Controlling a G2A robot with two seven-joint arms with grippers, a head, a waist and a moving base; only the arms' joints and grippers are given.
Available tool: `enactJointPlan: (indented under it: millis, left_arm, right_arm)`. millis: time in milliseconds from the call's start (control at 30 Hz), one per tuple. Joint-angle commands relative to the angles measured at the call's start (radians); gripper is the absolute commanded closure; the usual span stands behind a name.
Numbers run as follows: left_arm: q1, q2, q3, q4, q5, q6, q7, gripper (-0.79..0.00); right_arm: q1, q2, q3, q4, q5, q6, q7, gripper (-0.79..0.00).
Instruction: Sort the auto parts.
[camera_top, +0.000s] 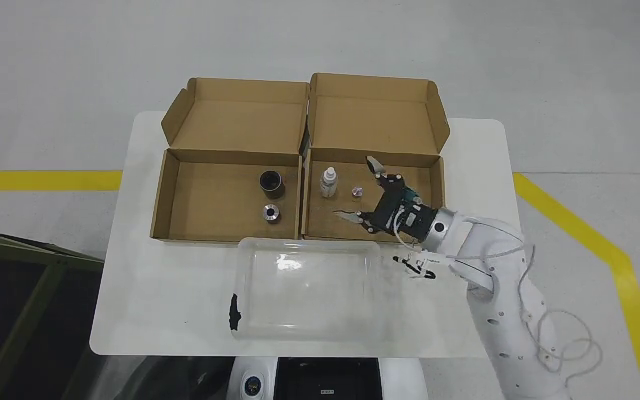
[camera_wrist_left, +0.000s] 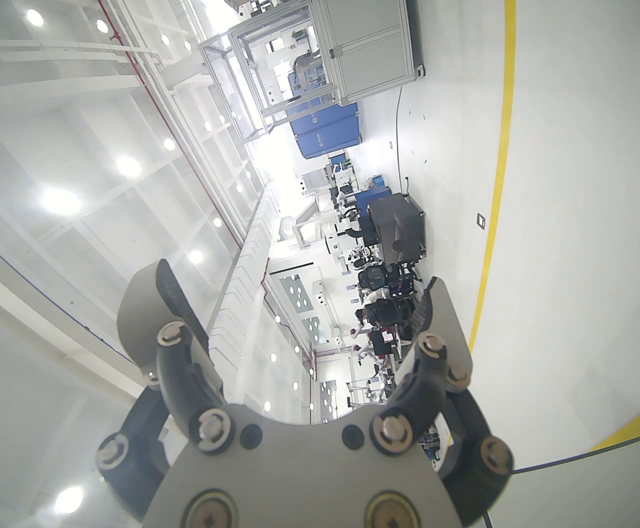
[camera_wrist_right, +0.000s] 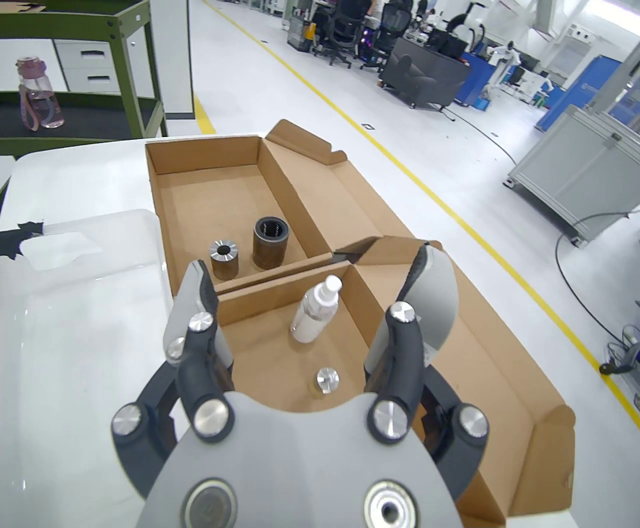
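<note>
Top view | left box (camera_top: 210, 200): dark sleeve (camera_top: 271, 181), steel bushing (camera_top: 269, 211) | right box (camera_top: 425, 175): bottle (camera_top: 328, 182), cap (camera_top: 356, 189) | right claw (camera_top: 352, 186) spread

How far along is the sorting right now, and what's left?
Done: the dark bearing and steel bushing stand in the left box; the spray bottle and a small metal cap in the right box. In hand: nothing; the right gripper is open over the right box. Remaining: probably little, every part I see is boxed.
</note>
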Motion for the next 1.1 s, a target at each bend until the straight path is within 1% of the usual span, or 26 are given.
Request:
enactJointPlan:
  millis: [0,167,433,700,833,1067]
  left_arm:
    - [0.0,0.0,0.0,0.0,0.0,0.0,0.0,-0.785]
    - [0.0,0.0,0.0,0.0,0.0,0.0,0.0,-0.785]
    - [0.0,0.0,0.0,0.0,0.0,0.0,0.0,-0.785]
    - [0.0,0.0,0.0,0.0,0.0,0.0,0.0,-0.785]
    - [0.0,0.0,0.0,0.0,0.0,0.0,0.0,-0.785]
    - [0.0,0.0,0.0,0.0,0.0,0.0,0.0,-0.785]
  right_arm:
    - [-0.041,0.007,0.046,-0.006,-0.005,0.001,-0.036,-0.699]
    - [-0.13,0.023,0.134,-0.023,-0.015,0.008,-0.122,-0.73]
    - [-0.241,0.041,0.237,-0.025,-0.014,0.018,-0.24,-0.785]
    - [-0.323,0.057,0.325,-0.013,-0.014,0.03,-0.336,-0.785]
    - [-0.354,0.063,0.359,-0.013,-0.012,0.029,-0.366,-0.785]
    - [-0.384,0.071,0.384,-0.015,0.006,0.037,-0.384,-0.785]
